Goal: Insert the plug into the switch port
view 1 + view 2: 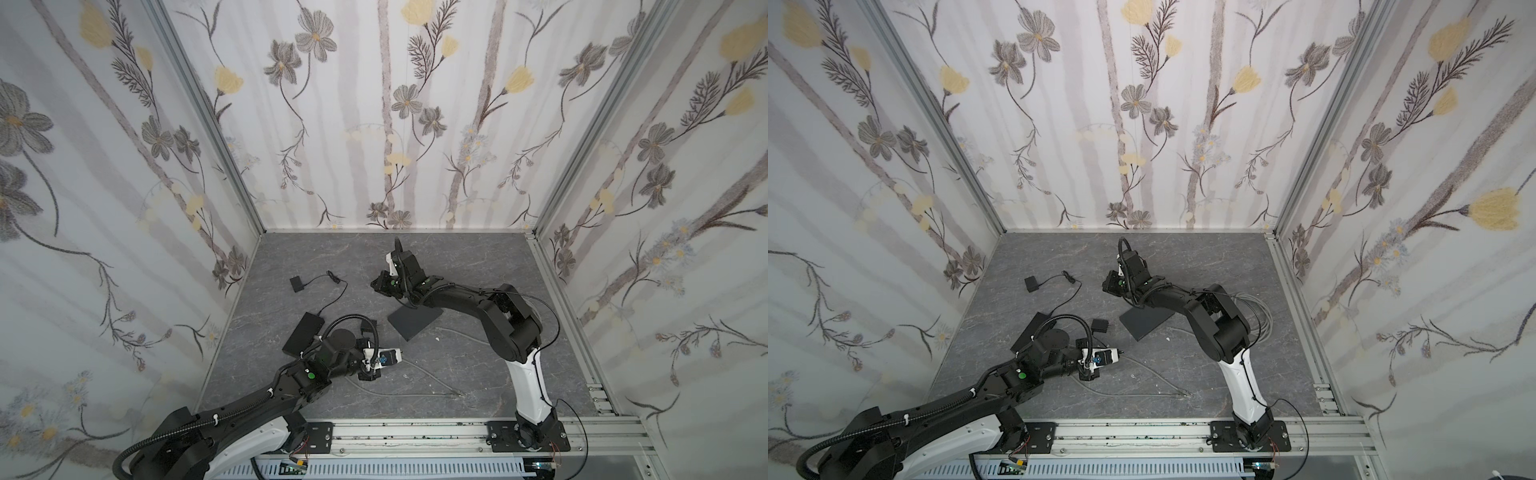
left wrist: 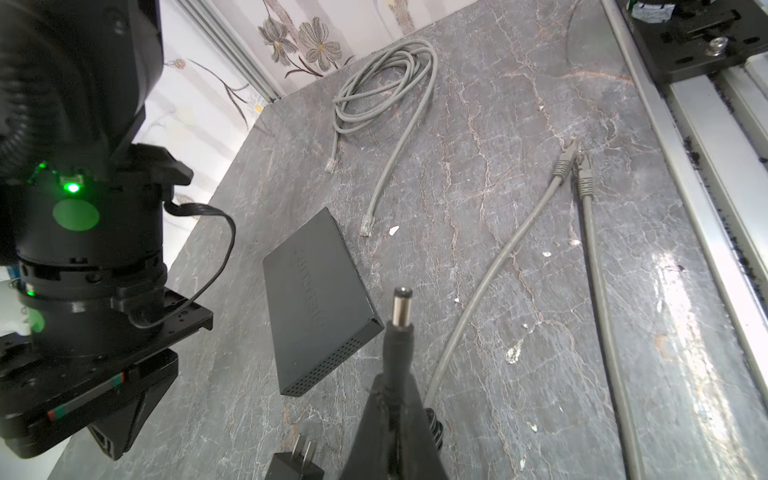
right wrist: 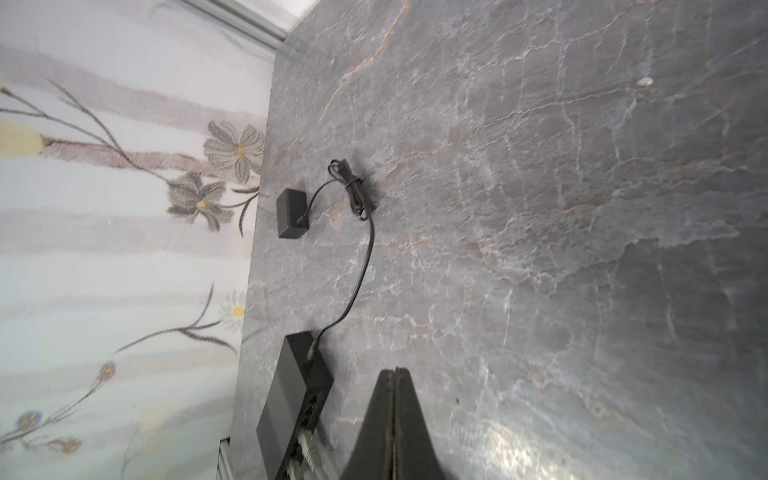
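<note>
Gray marbled stone makes up the worktop (image 1: 478, 374), boxed in by flowered wallpaper (image 1: 374, 104) on three sides, with a metal rail (image 1: 415, 434) along the near edge. Closest to that rail, two gray network cables (image 2: 594, 291) lie on the stone, their ends meeting side by side.

Just beyond them the left gripper (image 2: 392, 395) is pinched tight on the black boot of the plug (image 2: 402, 305), and the bare metal barrel sticks out past the fingertips. In the left wrist view the barrel tip shows close beside a corner of the switch (image 2: 320, 303) and sits in no port. In both top views that gripper is near the switch but apart from it. A pronged adapter (image 2: 295, 459) lies just beside the gripper.

The switch lies flat near the middle of the worktop, partly under the right arm (image 1: 490, 316). A coiled cable (image 1: 1262, 316), gray, lies on the right side, partly hidden behind that arm.

A second switch (image 3: 295, 399) lies by the left wall with gray network plugs in its ports. A thin black cord (image 3: 365, 257) runs from it to a small black adapter (image 3: 292, 214) farther back.

Beyond the middle switch the right gripper (image 3: 395, 372) hangs above bare stone, its fingers pressed together on nothing.
</note>
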You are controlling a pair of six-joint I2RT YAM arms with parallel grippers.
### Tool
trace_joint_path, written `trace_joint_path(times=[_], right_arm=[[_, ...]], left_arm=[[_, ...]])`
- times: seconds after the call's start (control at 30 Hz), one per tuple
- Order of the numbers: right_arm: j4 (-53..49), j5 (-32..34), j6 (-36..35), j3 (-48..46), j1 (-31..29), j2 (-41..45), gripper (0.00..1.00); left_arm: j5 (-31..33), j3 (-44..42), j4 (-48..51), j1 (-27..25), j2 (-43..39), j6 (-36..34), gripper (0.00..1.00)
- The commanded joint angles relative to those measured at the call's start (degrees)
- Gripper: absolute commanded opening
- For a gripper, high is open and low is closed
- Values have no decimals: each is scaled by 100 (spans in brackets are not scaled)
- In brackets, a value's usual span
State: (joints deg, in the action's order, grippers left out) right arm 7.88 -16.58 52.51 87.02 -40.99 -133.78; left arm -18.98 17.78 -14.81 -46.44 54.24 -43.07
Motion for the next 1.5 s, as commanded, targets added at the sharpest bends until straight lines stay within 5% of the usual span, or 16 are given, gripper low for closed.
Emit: trace_joint_path(times=[0.0, 0.27, 0.77, 1.07, 1.3, 1.47], right_arm=[[29, -92, 190, 166, -88, -245, 0], [278, 180, -2, -993, -223, 127, 0], [1084, 567, -109, -4905, -338, 3077, 0], [134, 1212, -484, -4837, -398, 4831, 0], [-124, 1676, -775, -4892, -103, 5160, 0], [-28, 1801, -778, -4974, 221, 5036, 0]], left_arm=[[52, 74, -251, 2, 124, -34, 0], [9, 61, -238, 14, 82, -36, 0], [-22, -11, -278, 33, -217, 30, 0], [496, -6, -498, 49, -67, 322, 0], [1808, 279, -198, 80, 368, 515, 0], [2048, 511, 19, 80, 765, 532, 0]])
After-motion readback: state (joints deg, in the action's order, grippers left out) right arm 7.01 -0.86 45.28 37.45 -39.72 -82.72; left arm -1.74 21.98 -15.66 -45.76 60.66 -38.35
